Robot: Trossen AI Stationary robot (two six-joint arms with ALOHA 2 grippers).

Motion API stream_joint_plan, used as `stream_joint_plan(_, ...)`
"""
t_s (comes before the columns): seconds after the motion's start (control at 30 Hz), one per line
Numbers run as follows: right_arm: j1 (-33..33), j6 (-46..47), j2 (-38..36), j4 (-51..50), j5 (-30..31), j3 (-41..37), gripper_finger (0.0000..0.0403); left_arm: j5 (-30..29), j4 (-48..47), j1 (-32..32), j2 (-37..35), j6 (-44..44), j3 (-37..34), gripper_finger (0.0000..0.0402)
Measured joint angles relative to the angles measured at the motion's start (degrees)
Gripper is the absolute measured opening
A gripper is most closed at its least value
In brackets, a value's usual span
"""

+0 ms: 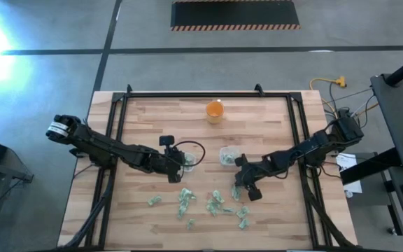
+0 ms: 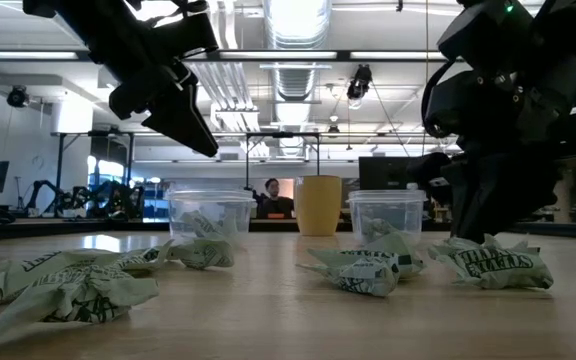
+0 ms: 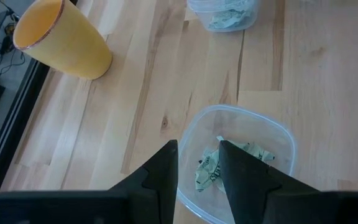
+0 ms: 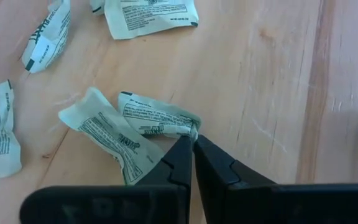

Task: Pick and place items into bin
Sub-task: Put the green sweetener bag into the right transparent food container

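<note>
Crumpled packet, pinched by right end effector

Crumpled pale green packets scattered on wood, some inside tubs

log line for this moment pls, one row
right pincer: shut on corner of a packet, on table | left pincer: open above left tub holding packets | loose packets left on table | orange cup: untouched

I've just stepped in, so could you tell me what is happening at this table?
The right end effector has shut on a corner of a crumpled pale green packet among the loose ones on the table. The left end effector hovers over a clear tub that already holds packets.
</note>
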Motion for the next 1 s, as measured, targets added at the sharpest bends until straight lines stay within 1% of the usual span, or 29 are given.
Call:
stream_joint_plan(0.17,0.0,-0.2,-1.8,0.0,0.0,0.0,0.0009,0.0,0.0,0.0,0.0,0.0,0.0,0.01)
stream_joint_plan(0.37,0.0,-1.5,-7.4,-0.2,0.2,0.0,0.0008,0.0,0.0,0.0,0.0,0.0,0.0,0.01)
stream_joint_plan(0.43,0.0,-2.3,-9.8,-0.5,1.4,0.0,0.0008,0.0,0.0,0.0,0.0,0.0,0.0,0.01)
stream_joint_plan(0.5,0.0,-3.4,-12.4,-1.6,4.6,0.0,0.0008,0.0,0.0,0.0,0.0,0.0,0.0,0.01)
stream_joint_plan(0.57,0.0,-4.8,-14.8,-2.5,9.2,0.0,0.0008,0.0,0.0,0.0,0.0,0.0,0.0,0.01)
stream_joint_plan(0.73,0.0,-8.6,-18.9,-4.7,26.0,0.0,0.0008,0.0,0.2,0.0,0.0,0.0,0.0,0.01)
stream_joint_plan(0.8,0.0,-9.9,-19.5,-4.5,31.2,0.0,0.0008,0.0,0.3,0.0,0.0,0.0,0.0,0.01)
stream_joint_plan(0.9,0.0,-10.6,-19.5,-4.5,36.5,0.0,0.0008,0.0,0.3,0.0,0.0,0.0,0.0,0.01)
stream_joint_plan(1.0,-0.1,-10.8,-18.5,-4.6,39.0,0.0,0.0008,0.0,0.3,0.0,0.0,0.0,0.0,0.01)
